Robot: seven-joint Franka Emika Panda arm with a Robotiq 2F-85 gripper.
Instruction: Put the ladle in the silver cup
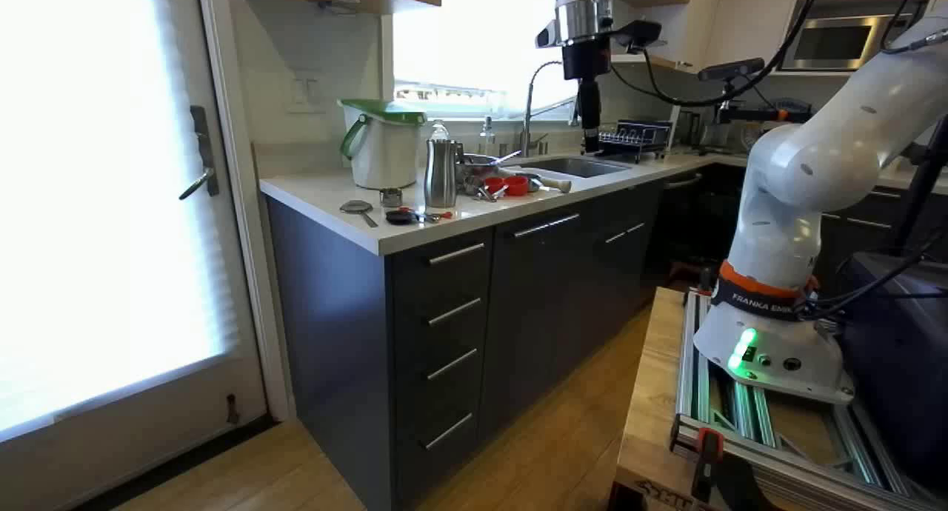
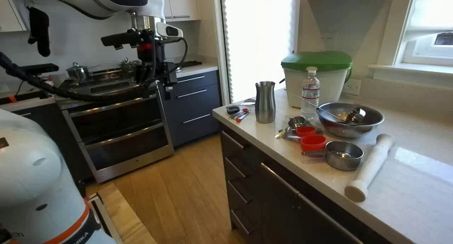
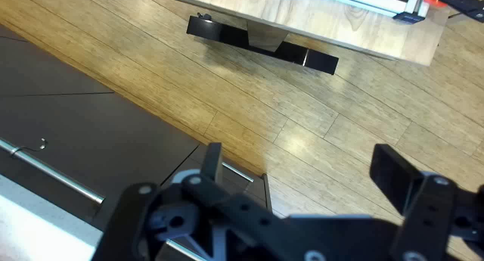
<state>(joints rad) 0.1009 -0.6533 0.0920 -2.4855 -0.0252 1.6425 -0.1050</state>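
The ladle [image 2: 355,115] lies with its small bowl end inside a metal mixing bowl. Its thin handle slants out over the rim, past a water bottle. In an exterior view part of the handle [image 1: 507,158] shows above the bowl. The silver cup [image 2: 265,102] stands upright near the counter's end; it also shows in an exterior view [image 1: 441,174]. No ladle is in the cup. My gripper [image 3: 298,159] is open and empty, pointing down over the floor, away from the counter items. It shows in both exterior views [image 1: 590,137] [image 2: 156,92]. The wrist view shows neither ladle nor cup.
The metal bowl [image 2: 350,132], water bottle [image 2: 310,95], red measuring cups [image 2: 313,143], steel measuring cup [image 2: 344,155] and wooden pestle [image 2: 371,166] crowd the counter [image 1: 311,189]. A green-lidded bin [image 1: 385,152] stands behind. A sink [image 1: 578,167] and faucet [image 1: 527,111] lie further along.
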